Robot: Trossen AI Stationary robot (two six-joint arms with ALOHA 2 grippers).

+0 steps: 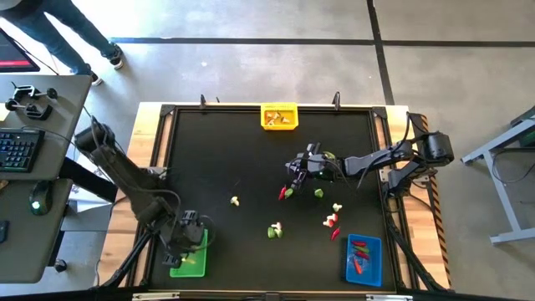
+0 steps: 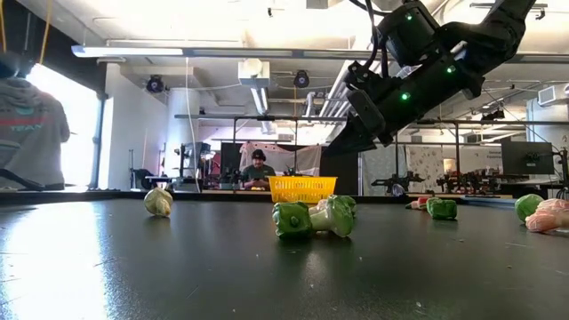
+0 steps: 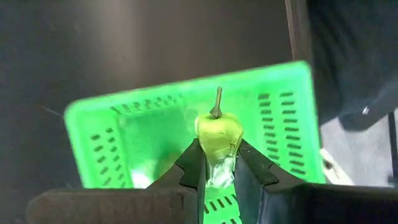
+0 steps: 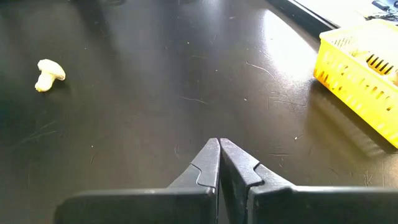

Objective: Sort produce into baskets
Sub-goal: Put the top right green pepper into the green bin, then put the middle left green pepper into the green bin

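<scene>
Green pepper clamped in left end effector over green basket.

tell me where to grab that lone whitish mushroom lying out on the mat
Grip the mushroom across its narrow stem just below the cap, coming straight down from above. It lies on its side with open table all round, so the fingers can likely close either side.

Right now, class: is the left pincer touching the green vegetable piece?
Touching. The left wrist view shows the left pincer clamping the green vegetable piece between its fingers, above the green basket.
</scene>
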